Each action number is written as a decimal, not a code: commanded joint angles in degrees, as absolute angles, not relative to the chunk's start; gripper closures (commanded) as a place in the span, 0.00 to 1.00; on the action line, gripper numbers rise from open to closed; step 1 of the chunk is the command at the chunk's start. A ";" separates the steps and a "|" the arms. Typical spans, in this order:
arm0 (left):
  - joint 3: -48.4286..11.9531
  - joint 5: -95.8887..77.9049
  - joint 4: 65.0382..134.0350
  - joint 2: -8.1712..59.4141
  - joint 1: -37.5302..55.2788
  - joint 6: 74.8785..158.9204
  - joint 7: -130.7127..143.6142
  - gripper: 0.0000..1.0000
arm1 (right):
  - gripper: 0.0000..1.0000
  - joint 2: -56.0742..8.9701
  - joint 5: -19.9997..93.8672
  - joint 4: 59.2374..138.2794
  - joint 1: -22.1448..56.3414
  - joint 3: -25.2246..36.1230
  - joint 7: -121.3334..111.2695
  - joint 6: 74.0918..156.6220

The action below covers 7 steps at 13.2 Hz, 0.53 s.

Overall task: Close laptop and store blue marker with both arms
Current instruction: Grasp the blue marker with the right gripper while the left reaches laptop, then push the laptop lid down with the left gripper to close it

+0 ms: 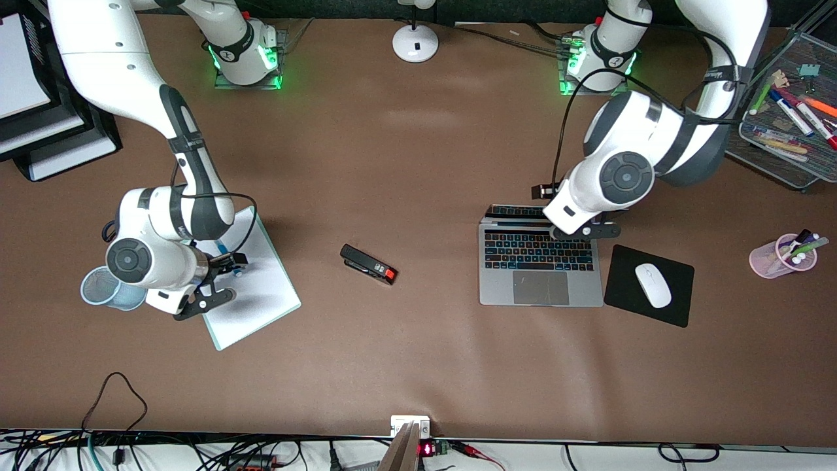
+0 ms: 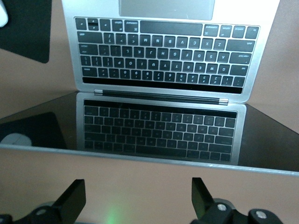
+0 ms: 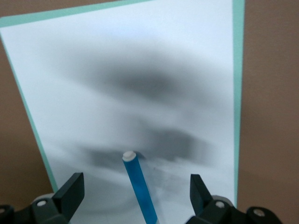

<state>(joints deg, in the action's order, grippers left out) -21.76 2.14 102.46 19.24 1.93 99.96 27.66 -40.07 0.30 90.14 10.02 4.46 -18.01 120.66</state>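
The laptop (image 1: 541,267) lies open toward the left arm's end of the table, its keys lit. In the left wrist view its keyboard (image 2: 163,51) mirrors in the dark screen (image 2: 159,128). My left gripper (image 1: 585,230) hangs over the screen's top edge (image 2: 140,158), open (image 2: 138,200) with nothing between its fingers. The blue marker (image 3: 138,186), white tip (image 3: 128,155) showing, lies on a white board (image 1: 252,291) with a teal border. My right gripper (image 1: 225,263) is low over it, open (image 3: 135,193), one finger on each side and not touching. In the front view only a bit of the marker (image 1: 223,248) shows.
A black stapler (image 1: 369,264) with a red end lies mid-table. A white mouse (image 1: 652,285) rests on a black mouse pad (image 1: 621,291) beside the laptop. A pink cup (image 1: 781,256) holds pens. A mesh cup (image 1: 101,288) stands beside the right arm. A mesh tray (image 1: 785,124) holds markers.
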 commanded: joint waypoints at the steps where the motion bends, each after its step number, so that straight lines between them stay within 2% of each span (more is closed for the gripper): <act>1: -21.71 3.25 100.64 20.65 2.37 100.54 27.16 0.00 | 0.04 -42.01 0.88 88.95 9.93 4.31 -21.60 121.20; 7: -21.71 5.26 98.45 22.75 2.37 104.15 27.07 0.00 | 0.19 -42.54 0.97 89.73 9.05 4.39 -31.80 121.29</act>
